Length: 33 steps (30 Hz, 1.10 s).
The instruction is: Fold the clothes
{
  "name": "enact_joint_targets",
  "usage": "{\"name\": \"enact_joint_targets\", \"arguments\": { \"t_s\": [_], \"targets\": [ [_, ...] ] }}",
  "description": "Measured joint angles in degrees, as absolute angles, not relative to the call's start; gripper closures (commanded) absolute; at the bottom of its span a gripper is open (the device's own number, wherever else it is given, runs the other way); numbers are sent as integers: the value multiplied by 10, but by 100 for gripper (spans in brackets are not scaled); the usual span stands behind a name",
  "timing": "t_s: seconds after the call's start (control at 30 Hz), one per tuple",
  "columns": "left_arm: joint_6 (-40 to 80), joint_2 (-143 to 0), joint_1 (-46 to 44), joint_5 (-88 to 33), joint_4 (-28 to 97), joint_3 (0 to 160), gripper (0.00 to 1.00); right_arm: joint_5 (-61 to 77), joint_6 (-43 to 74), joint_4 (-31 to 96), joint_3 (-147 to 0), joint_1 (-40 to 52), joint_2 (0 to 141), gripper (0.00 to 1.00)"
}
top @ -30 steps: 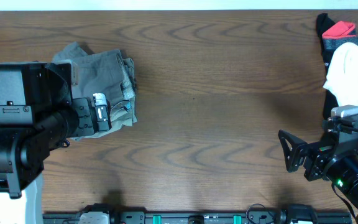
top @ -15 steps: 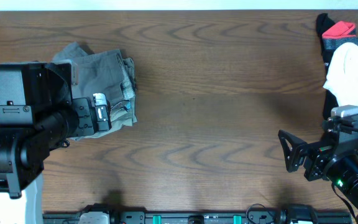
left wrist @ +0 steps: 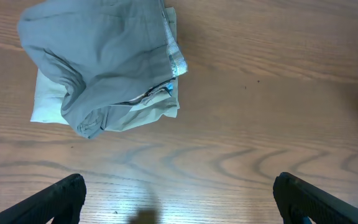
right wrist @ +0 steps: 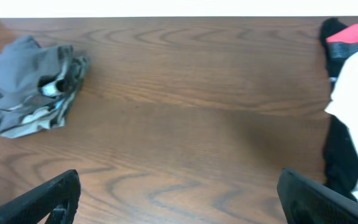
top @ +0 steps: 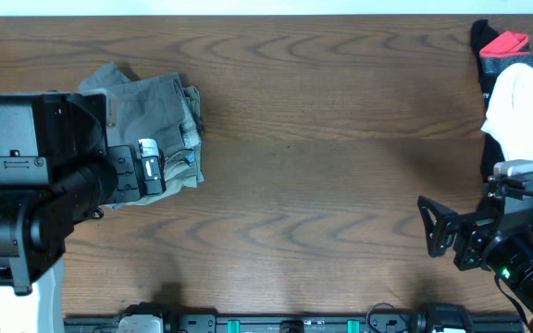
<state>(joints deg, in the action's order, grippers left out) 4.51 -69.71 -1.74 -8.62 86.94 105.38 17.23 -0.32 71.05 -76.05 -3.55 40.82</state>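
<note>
Red-and-white clothes (top: 520,104) show overhead, not from left wrist.

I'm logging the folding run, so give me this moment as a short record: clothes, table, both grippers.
grey shorts: compact bundle, table's left side, not gripped
clothes pile: black, red and white, loose, right edge
table: brown wood
left gripper: open, empty, well above the shorts
right gripper: open, empty, near the pile
</note>
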Motion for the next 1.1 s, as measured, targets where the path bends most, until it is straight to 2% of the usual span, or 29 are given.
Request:
{"name": "enact_joint_targets", "arguments": {
  "t_s": [0.2, 0.47, 0.8, 1.1],
  "targets": [
    [45, -697, -17, -86, 869, 1053, 2, 116, -5, 640, -722, -36, 367, 1],
    [45, -697, -17, -86, 869, 1053, 2, 94, -9, 497, -535, -36, 236, 1],
    [45, -697, -17, -86, 869, 1052, 2, 109, -9, 422, -317, -36, 123, 1],
    [45, -697, -17, -86, 869, 1052, 2, 120, -9, 408, -235, -36, 50, 1]
  ]
}}
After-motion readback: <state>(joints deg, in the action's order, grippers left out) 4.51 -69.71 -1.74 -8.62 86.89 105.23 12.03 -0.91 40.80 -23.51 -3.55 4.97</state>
